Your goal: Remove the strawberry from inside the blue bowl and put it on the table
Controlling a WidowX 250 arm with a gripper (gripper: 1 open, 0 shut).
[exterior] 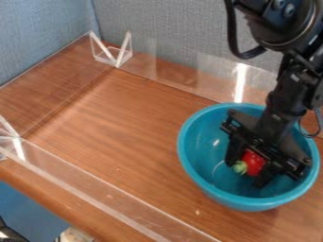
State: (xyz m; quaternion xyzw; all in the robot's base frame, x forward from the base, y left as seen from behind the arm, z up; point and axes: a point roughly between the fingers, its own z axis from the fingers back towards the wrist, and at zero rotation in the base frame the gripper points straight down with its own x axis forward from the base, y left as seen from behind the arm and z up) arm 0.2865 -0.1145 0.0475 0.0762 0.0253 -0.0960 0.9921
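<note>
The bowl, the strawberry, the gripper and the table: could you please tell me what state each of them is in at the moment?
Blue bowl: upright on the table, with the strawberry and the gripper's fingers inside.
Strawberry: in the bowl, between the gripper's fingers, green top toward the lower left.
Gripper: lowered into the bowl, fingers around the strawberry; firmness of grip unclear.
Table: bearing the bowl near its right side.

Pale light falls evenly across a wooden table (120, 128), brightening to a white streak of glare near its far edge. Reflections line the clear walls (94, 184), and shade darkens the inside of the blue bowl (202, 151). The small picture is soft, with fine detail lost in the black jaws (263, 153).
</note>
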